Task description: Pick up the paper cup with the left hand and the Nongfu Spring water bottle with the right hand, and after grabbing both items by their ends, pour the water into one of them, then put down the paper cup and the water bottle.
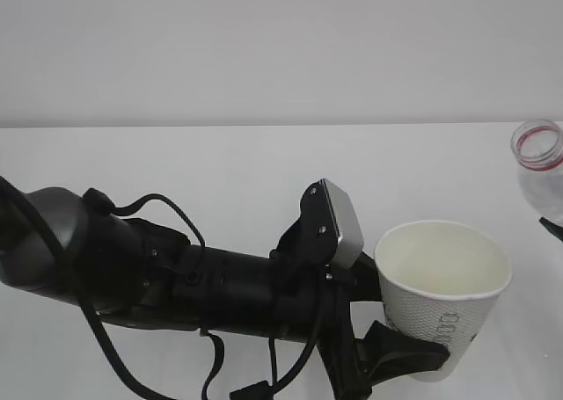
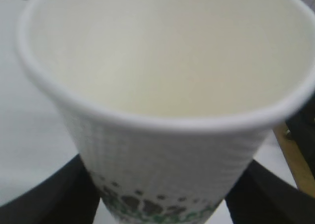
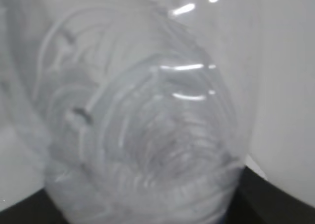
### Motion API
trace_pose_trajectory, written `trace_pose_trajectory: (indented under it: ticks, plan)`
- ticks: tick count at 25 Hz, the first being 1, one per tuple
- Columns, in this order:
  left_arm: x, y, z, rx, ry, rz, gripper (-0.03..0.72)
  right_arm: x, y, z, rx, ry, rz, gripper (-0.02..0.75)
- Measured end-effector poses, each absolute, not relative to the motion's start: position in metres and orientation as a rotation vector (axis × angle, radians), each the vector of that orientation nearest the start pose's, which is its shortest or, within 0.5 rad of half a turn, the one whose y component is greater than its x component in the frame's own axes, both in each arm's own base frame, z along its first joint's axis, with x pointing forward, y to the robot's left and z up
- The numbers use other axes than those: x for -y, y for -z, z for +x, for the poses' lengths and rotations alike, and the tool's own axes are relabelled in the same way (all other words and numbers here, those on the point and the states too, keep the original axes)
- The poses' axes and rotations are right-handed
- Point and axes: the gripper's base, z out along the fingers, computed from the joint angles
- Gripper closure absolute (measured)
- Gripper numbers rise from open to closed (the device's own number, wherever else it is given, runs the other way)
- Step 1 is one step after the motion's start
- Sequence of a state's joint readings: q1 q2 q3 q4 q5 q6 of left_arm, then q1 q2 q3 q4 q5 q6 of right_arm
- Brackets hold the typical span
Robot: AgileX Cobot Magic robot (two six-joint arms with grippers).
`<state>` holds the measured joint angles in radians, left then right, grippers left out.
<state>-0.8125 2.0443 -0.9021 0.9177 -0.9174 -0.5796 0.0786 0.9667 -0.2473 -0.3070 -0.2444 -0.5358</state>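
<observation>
Cup [image 1: 444,286] side: grey outlined letters, unreadable.

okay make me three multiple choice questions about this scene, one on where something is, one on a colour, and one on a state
1. Where is the bottle in the exterior view?
A. Far right edge
B. Left of the arm
C. Inside the cup

2. What colour is the bottle's neck ring?
A. Blue
B. Red
C. Yellow

3. What state is the cup in?
A. Lying on its side
B. Crushed flat
C. Held upright in the left gripper

Answers:
1. A, the bottle's mouth shows at the right edge, apart from the cup.
2. B, a red ring circles the open mouth.
3. C, the black fingers flank the cup's lower part and its rim faces up.
</observation>
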Motion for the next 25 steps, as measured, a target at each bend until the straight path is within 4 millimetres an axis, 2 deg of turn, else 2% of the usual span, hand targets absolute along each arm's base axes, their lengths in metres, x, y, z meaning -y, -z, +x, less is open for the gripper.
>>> trace_pose_trajectory:
  ticks: [8,25]
  plan:
    - [0.3091,-0.1229,0.2138,-1.574,1.129,1.292,0.154,-0.0208,-0.2138,0.17,-1.676,0.519,-1.051,0.314]
    - [0.3087,-0.1215,0.2115,-1.562,1.126,1.337,0.154,-0.0216,-0.2162,0.1708,-1.56,0.642,-1.199,0.314]
